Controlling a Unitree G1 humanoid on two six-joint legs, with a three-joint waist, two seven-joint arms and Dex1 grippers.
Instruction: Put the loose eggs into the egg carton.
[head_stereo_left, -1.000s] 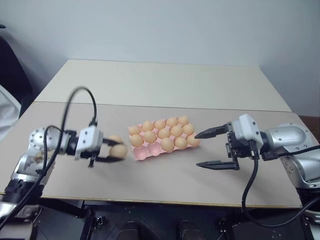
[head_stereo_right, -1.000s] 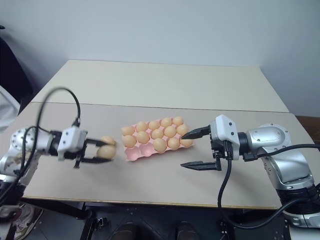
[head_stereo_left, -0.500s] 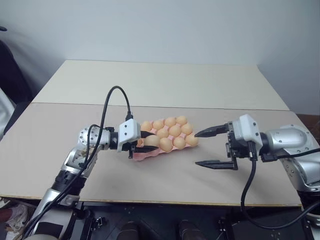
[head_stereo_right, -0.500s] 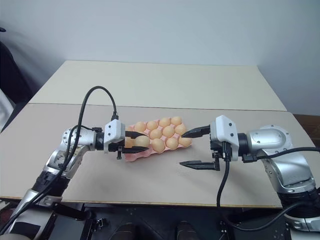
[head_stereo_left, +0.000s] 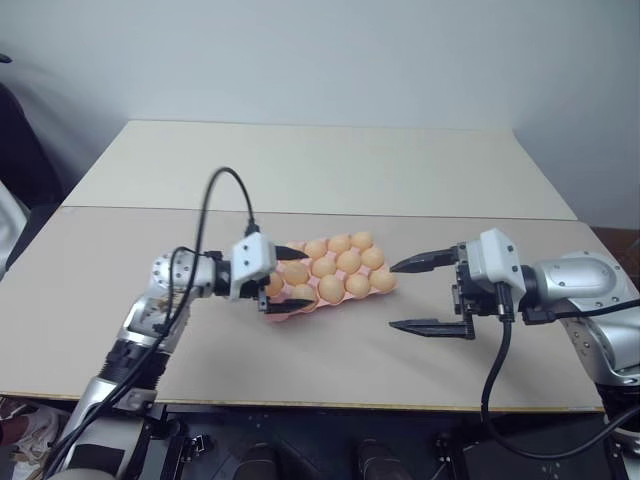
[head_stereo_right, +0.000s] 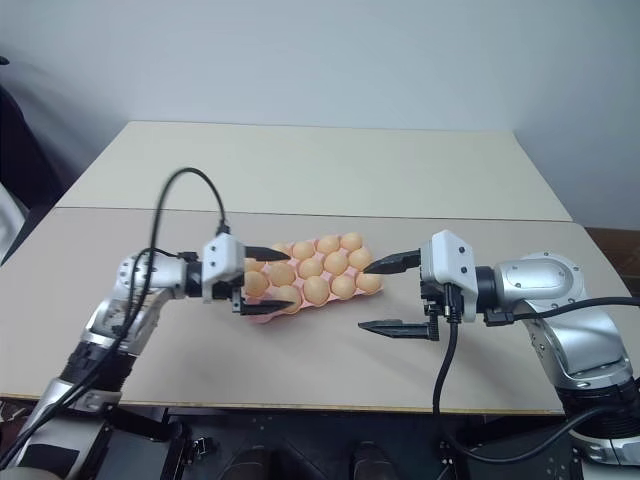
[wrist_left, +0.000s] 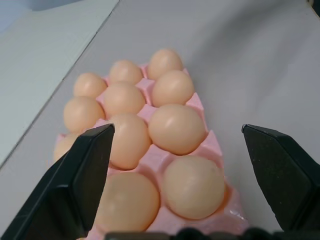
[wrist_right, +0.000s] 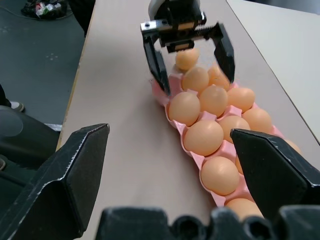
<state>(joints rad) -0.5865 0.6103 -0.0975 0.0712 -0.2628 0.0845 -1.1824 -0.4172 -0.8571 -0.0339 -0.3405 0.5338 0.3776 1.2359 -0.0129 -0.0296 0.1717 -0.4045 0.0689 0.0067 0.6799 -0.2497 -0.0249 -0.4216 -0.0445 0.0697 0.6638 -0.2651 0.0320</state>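
Eggs (wrist_left: 177, 128) sit in the egg carton (head_stereo_left: 283, 309) near the middle of the desk (head_stereo_left: 330, 370). We see the left gripper (head_stereo_left: 295, 277) with jaws wide and empty over the carton's end, and the right gripper (head_stereo_left: 412, 295) open too. We should lift straight up, not touching neighbours.

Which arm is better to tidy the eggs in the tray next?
Probably left. The left gripper hangs open over one end of the pink moulded egg carton, around pale orange eggs. The right gripper sits open beside the other end.
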